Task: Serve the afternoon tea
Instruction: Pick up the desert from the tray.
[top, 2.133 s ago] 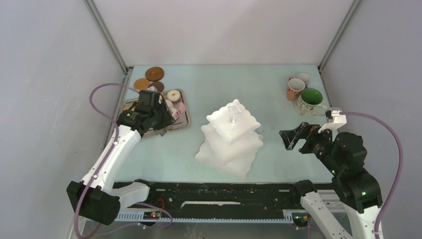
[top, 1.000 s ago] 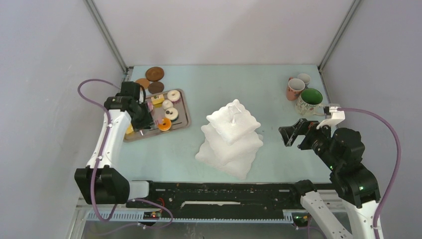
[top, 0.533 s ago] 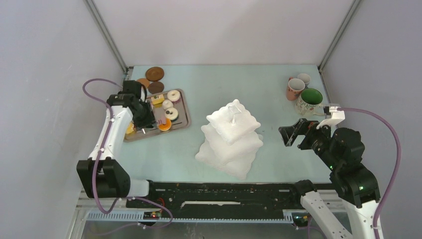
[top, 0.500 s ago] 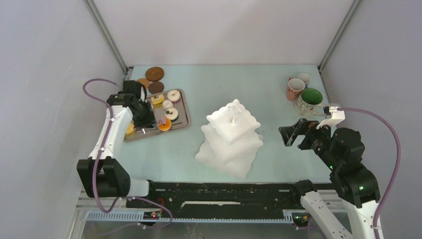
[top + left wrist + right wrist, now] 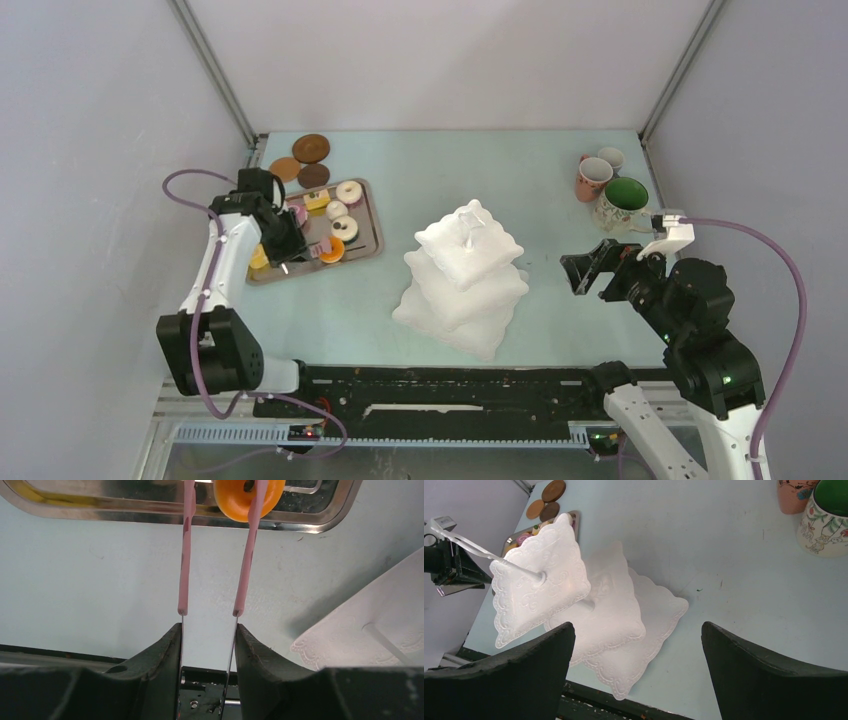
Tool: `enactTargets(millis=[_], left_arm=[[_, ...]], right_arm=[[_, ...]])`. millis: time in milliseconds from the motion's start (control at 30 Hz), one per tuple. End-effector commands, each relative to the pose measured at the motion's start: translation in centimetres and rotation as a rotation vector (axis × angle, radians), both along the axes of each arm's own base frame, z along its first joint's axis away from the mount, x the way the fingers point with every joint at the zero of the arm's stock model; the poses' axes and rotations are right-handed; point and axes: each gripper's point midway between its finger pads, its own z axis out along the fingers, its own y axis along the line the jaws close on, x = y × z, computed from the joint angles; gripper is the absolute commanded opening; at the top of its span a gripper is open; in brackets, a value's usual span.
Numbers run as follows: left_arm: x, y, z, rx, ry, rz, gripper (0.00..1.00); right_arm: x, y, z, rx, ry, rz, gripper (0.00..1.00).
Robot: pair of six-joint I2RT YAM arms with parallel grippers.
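Left gripper [image 5: 207,630] is clamped on the handles of the pink tongs [image 5: 184,555]. The tong arms reach over the rim of the grey metal tray [image 5: 125,515], with an orange doughnut under them. Right gripper [image 5: 636,630], jaws spread wide and empty, hovers just right of the white three-tier stand [image 5: 468,275], the mugs [image 5: 625,200] beyond it at the far right.

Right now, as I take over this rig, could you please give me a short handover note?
Left gripper shut on pink tongs, their arms reaching an orange doughnut at the near rim of the grey tray.
Right gripper open, beside the white stand.
Stand empty, mid-table; mugs far right; coasters far left.
Done: nothing served. Left: treats onto stand, set out mugs and coasters.
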Motion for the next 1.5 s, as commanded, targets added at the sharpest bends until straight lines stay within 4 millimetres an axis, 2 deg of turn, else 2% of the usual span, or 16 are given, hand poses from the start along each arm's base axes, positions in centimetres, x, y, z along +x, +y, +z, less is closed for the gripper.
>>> enactTargets(millis=[0,400,667,933,1233,1467], left_arm=[[0.4,-0.6,0.5,-0.069,-0.06,-0.042,0.44],[0.6,-0.5,2.1,-0.041,-0.122,-0.018,0.47],[0.8,-1.6,1.4,-0.001,-0.098,-0.06,0.47],[1.1,-1.3,1.3,0.069,-0.077,-0.066,0.48],[1.7,-2.8,1.2,0.048,-0.088,-0.101,0.49],[1.8,-2.6,0.7,0.059,-0.073,-0.099,0.5]], right_arm=[[0.2,0.0,1.2,-0.001,-0.047,0.003,1.0],[0.2,0.3,1.1,0.016,-0.032,0.009,1.0],[0.2,0.4,1.2,0.027,-0.031,0.01,1.0],[-0.1,0.2,1.1,0.027,-0.027,0.002,1.0],[0.0,0.2,1.0,0.025,-0.027,0.001,1.0],[-0.1,0.0,0.9,0.02,-0.025,-0.004,1.0]])
